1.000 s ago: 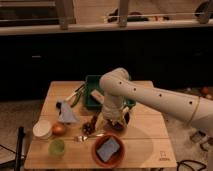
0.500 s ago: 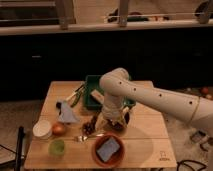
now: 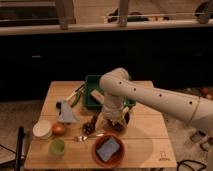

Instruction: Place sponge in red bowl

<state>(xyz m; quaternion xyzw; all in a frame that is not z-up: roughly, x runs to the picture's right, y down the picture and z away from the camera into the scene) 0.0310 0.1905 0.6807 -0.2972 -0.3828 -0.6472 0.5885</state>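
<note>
A red bowl [image 3: 97, 155] stands near the table's front edge, with a grey-blue sponge [image 3: 109, 148] lying inside it. My gripper [image 3: 113, 122] hangs from the white arm [image 3: 150, 97] just behind and above the bowl, near the middle of the table, over a dark object [image 3: 121, 124]. It is apart from the sponge.
A green bin [image 3: 93, 91] holding a pale block sits at the back of the wooden table [image 3: 145, 145]. At the left are a white bowl [image 3: 42, 129], an orange [image 3: 58, 129], a green cup [image 3: 57, 146], a crumpled cloth [image 3: 65, 114] and a fork [image 3: 85, 137].
</note>
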